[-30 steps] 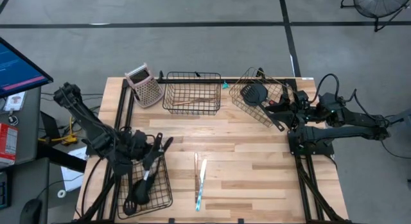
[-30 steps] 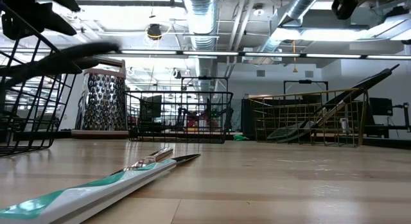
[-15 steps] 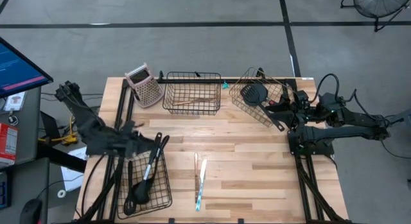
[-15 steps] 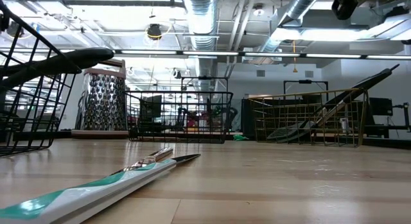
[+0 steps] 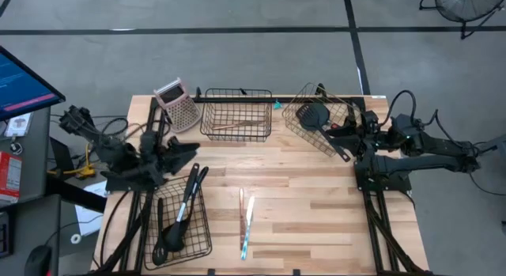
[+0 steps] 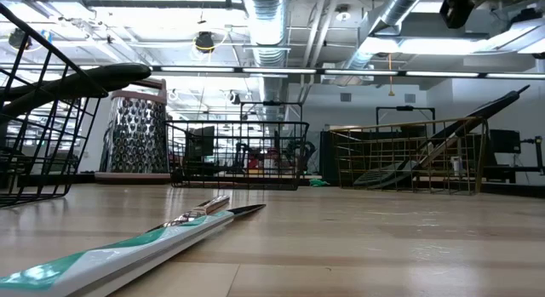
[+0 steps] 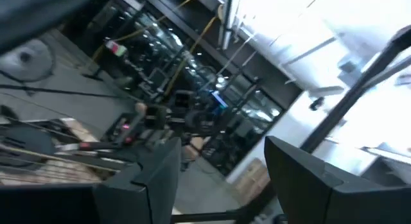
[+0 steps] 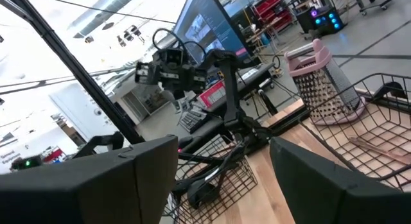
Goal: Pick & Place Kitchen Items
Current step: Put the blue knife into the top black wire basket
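Observation:
My left gripper [image 5: 190, 152] [image 7: 218, 153] is open and empty. It hovers level just beyond the far rim of the black wire basket [image 5: 182, 224] at the near left. That basket holds black long-handled utensils [image 5: 178, 217]. Two handles lean over the rim. My right gripper [image 5: 338, 129] [image 8: 221, 160] is open and empty beside the tilted gold basket [image 5: 320, 118]. A black spatula [image 5: 316, 118] leans in that basket, its handle sticking out. A wooden-handled utensil [image 5: 237, 123] lies in the middle black basket [image 5: 236, 114]. A slim silvery utensil [image 5: 241, 209] and a teal-and-white-handled one [image 5: 247, 232] lie flat on the table.
A pink-topped box grater [image 5: 178, 106] stands at the far left, next to the middle basket. Bare wood [image 5: 316, 213] lies between the two loose utensils and the right arm's base [image 5: 383, 173]. A monitor and a side desk [image 5: 20, 94] stand left of the table.
My left gripper has drawn back from over the near-left basket toward the table's far edge and has turned level. The black utensil it carried there now lies in the basket, with its handle over the rim. My right arm has kept still.

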Controlling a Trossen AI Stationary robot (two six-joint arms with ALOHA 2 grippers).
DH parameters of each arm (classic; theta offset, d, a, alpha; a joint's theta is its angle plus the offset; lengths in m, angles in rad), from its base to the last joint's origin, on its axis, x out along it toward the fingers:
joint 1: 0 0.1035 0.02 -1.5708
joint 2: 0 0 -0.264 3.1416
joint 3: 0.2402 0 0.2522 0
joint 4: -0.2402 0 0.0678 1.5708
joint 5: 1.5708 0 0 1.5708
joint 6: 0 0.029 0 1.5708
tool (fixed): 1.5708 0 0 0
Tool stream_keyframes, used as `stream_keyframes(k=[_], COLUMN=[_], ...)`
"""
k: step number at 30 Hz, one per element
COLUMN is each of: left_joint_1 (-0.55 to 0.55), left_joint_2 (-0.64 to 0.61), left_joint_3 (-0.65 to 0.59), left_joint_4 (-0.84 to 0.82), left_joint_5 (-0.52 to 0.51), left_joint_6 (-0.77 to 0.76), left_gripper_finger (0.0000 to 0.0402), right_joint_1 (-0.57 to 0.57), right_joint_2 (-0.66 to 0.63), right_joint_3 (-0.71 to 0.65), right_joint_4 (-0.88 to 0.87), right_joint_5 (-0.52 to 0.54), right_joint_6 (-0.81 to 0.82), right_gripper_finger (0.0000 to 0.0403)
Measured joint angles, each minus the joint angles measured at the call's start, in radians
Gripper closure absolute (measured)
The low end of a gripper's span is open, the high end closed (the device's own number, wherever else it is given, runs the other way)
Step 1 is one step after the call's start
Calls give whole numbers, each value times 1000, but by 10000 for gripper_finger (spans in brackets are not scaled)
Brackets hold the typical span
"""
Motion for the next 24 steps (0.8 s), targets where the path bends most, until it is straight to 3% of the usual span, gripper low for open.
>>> stream_keyframes(k=[7, 14, 20, 24], left_joint_1=[58, 68, 66, 64], left_joint_2=[117, 202, 164, 83], left_joint_3=[8, 142, 186, 186], left_joint_4=[2, 8, 3, -94], left_joint_5=[66, 276, 484, 524], left_joint_6=[-70, -117, -136, -212], left_gripper_finger=[192, 192, 192, 196], right_joint_1=[0, 2, 4, 31], right_joint_2=[18, 56, 131, 220], right_joint_3=[0, 0, 2, 9], right_joint_4=[1, 2, 25, 41], right_joint_5=[1, -2, -10, -27], right_joint_6=[20, 97, 162, 214], right_gripper_finger=[159, 159, 159, 159])
